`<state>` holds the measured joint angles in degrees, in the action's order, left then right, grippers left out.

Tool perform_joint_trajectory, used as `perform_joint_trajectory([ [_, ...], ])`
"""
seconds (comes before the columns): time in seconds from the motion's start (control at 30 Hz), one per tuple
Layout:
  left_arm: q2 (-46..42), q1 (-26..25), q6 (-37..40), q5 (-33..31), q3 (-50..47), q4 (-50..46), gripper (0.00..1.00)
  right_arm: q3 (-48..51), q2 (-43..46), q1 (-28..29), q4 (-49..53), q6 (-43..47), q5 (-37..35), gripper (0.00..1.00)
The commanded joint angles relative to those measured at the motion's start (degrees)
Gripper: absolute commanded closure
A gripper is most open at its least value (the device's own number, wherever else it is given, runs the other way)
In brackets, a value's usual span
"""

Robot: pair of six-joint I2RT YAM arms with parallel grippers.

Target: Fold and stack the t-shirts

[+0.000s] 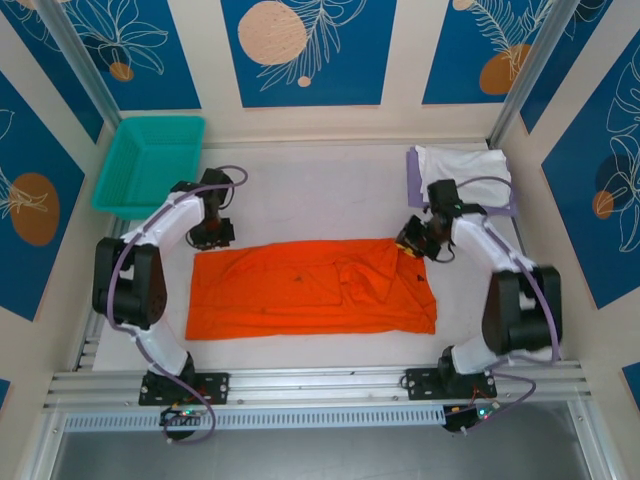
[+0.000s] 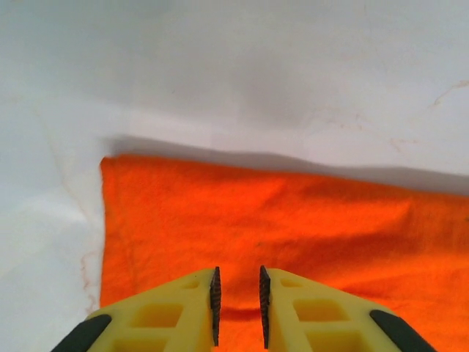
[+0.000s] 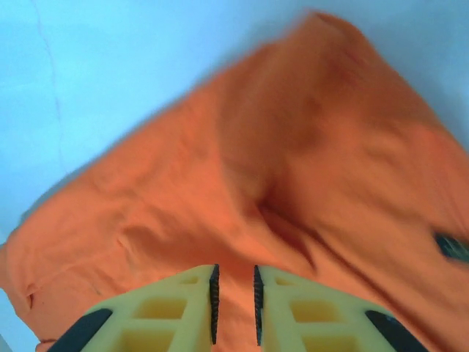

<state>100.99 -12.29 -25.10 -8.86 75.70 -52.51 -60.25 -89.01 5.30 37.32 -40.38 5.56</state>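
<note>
The bright orange t-shirt (image 1: 300, 290) lies spread across the middle of the table, partly folded, with a bunched area right of centre. My left gripper (image 1: 212, 238) is at its far left corner, and in the left wrist view the gripper (image 2: 238, 270) is slightly open and closing above the orange cloth (image 2: 293, 220). My right gripper (image 1: 408, 245) is at the far right corner, slightly open and closing above the orange cloth (image 3: 293, 169), which rises in a fold toward the gripper (image 3: 234, 268). The folded white t-shirt (image 1: 465, 165) rests on the pale lavender one (image 1: 413, 180) at the back right.
A teal mesh basket (image 1: 150, 165) stands tilted at the back left corner. Patterned walls close in the table on three sides. A metal rail (image 1: 320, 385) carrying the arm bases runs along the near edge.
</note>
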Motion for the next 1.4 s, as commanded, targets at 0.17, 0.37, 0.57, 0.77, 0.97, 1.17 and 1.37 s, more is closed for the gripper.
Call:
perform_joint_trajectory([
  [0.17, 12.55, 0.06, 0.16, -5.14, 3.45, 3.99, 0.8, -6.64, -12.92, 1.22, -5.52, 1.25, 5.07, 0.78],
  [0.37, 17.55, 1.37, -2.22, -16.19, 6.71, 4.66, 0.81, -6.74, -18.62, -4.21, -2.1, -1.26, 0.86, 0.78],
  [0.57, 20.1, 2.7, -2.36, -18.56, 10.53, 1.46, 0.79, -3.39, -17.0, -6.97, -5.1, -3.05, -0.46, 0.76],
  [0.77, 19.1, 4.6, -2.99, -17.57, 10.18, 1.18, 0.77, -4.46, -16.77, -7.92, -5.84, -3.43, -2.77, 0.73],
  [0.97, 15.33, 4.96, -3.63, -16.47, 11.23, 0.42, 0.68, -5.58, -15.05, -8.04, -5.83, -3.15, -2.48, 0.67],
  [1.17, 10.01, 4.89, -4.9, -13.89, 12.97, -2.16, 0.45, -4.88, -9.12, -7.03, -8.49, -1.74, -0.09, 0.54],
  [1.37, 4.1, 5.29, -7.07, -4.19, 5.9, -1.43, 0.4, -1.9, -0.51, -4.2, -8.47, -0.48, -0.4, 0.46],
])
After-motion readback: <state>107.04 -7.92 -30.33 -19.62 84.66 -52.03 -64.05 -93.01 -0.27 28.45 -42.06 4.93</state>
